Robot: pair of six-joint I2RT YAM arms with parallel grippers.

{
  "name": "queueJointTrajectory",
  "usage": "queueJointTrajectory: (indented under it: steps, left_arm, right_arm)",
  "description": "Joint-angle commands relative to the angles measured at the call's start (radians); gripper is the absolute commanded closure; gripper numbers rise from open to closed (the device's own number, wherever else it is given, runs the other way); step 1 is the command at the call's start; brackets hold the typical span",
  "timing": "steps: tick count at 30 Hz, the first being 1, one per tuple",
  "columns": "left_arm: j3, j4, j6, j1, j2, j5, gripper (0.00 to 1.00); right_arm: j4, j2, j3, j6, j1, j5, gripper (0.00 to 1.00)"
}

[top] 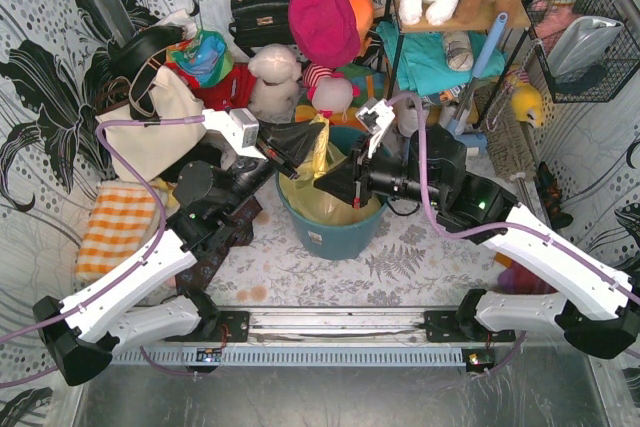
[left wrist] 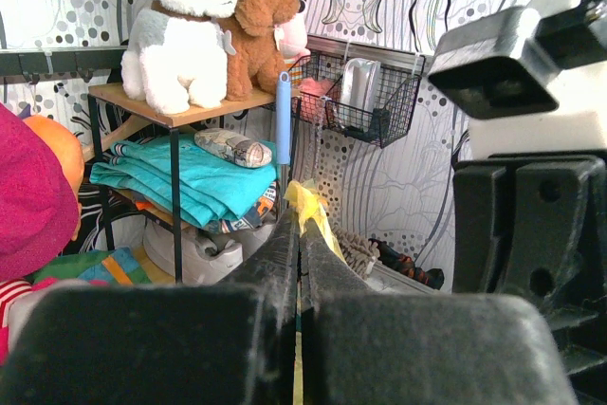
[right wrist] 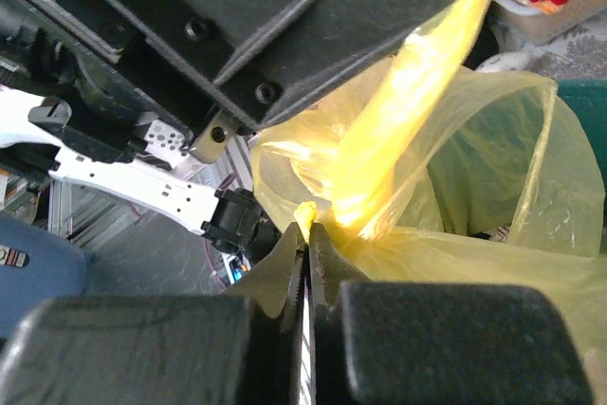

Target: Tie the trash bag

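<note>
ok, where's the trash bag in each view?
Top external: trash bag, centre, inside teal bucket.
Left wrist: yellow wisp above shut left gripper tips, centre.
Right wrist: fills centre-right, pinched at bottom centre.
Landmark: teal bucket, also at right wrist's right edge; absent from left wrist.

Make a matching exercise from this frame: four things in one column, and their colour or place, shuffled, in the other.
Things
1. bag
2. bucket
3. white plush dog
4. checked cloth

Descriptions
A. orange and white, lying flat at the far left
B. sitting on the wooden shelf
C. teal, with the bag inside it
D. translucent yellow, pinched by the left gripper and the right gripper

Pairs: 1-D, 2-C, 3-B, 4-A
</note>
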Motion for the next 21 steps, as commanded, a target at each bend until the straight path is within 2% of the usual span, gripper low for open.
queueJointTrajectory:
  steps: [1,11,21]
  left_arm:
    - [0.016,0.038,0.012,0.008,-0.002,-0.001,1.00]
    - [0.019,0.038,0.001,0.008,-0.001,0.045,1.00]
    - [0.025,0.035,0.004,0.008,-0.002,0.063,1.00]
  right_arm:
    - [-0.037,0.014,0.041,0.068,0.011,0.082,1.00]
    - [-0.031,0.039,0.049,0.100,0.014,0.286,1.00]
    - [0.003,0.082,0.061,0.111,0.035,0.317,1.00]
